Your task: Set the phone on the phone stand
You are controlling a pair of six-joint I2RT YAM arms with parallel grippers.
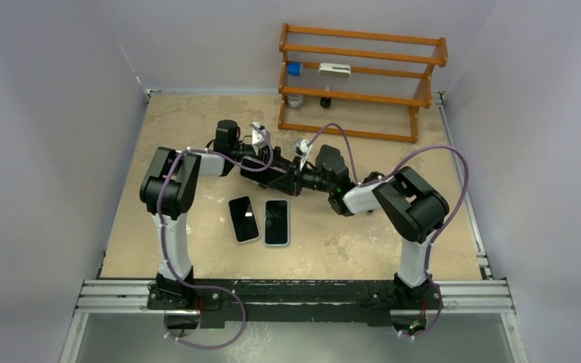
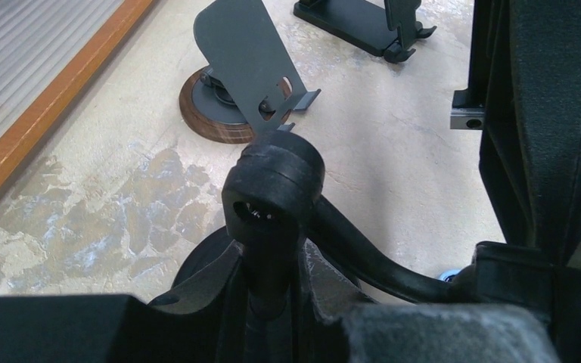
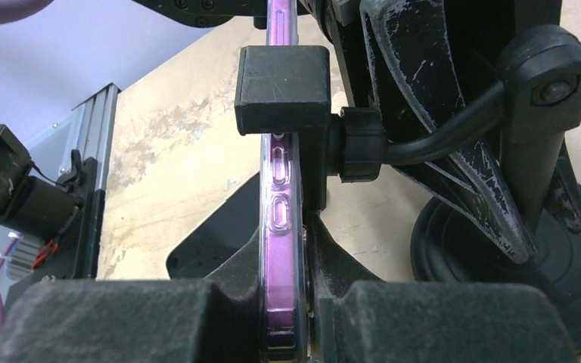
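Observation:
A purple-cased phone (image 3: 281,227) stands on edge between my right gripper's (image 3: 287,306) pads, and the gripper is shut on it. The phone's upper part sits inside the square black clamp (image 3: 284,87) of a black phone stand with a jointed arm and a round base (image 3: 514,257). My left gripper (image 2: 272,283) is shut on that stand's black knuckle joint (image 2: 272,189). In the top view both grippers, left (image 1: 274,175) and right (image 1: 299,181), meet at mid-table, and the phone and stand are hidden among them.
Two dark phones (image 1: 243,219) (image 1: 276,221) lie flat on the table in front of the grippers. A grey stand on a round wooden base (image 2: 242,76) and a flat black stand (image 2: 363,23) are beyond. A wooden rack (image 1: 359,79) is at the back right.

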